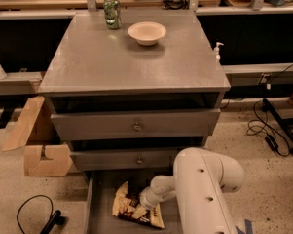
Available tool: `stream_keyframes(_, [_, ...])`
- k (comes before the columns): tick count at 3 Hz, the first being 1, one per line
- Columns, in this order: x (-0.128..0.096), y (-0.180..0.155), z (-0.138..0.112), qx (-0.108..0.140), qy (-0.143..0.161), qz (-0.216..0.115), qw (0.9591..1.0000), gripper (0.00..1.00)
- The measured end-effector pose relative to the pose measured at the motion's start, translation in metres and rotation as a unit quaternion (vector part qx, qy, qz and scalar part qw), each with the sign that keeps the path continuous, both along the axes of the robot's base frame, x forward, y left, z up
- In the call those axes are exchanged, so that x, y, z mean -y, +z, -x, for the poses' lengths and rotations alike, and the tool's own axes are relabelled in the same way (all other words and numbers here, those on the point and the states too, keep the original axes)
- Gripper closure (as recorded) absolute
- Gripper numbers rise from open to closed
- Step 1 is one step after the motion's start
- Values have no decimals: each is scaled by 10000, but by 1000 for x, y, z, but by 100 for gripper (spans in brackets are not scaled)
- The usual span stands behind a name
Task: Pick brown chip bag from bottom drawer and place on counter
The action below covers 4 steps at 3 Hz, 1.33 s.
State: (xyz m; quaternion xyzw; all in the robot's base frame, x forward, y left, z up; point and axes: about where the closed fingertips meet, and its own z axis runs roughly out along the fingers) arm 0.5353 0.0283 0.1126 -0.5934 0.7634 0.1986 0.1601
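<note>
Chip bag (128, 211): crumpled, tan-yellow edges, dark brown middle. It lies flat on the bottom drawer (100, 199) floor, right under the gripper (145, 202) and spreading to its left, touching it. The gripper's tip is pressed into the bag, so I can't tell if it's open, closed or gripping. The arm (204, 189) hides the drawer's right side, and the drawer's front is cut off. The counter (131, 62) is well above the gripper.

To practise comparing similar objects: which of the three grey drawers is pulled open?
The bottom drawer: it juts out, showing its floor and the chip bag, where the gripper sits. The two knobbed drawers above show only their fronts.
</note>
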Motion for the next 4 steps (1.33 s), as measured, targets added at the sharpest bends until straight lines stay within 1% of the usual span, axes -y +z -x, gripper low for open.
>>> stream_keyframes(1, [0,2,0,0,0,0,10000,95])
stream_keyframes(2, [0,2,0,0,0,0,10000,100])
stream_keyframes(4, [0,5,1,3,5,4,10000,100])
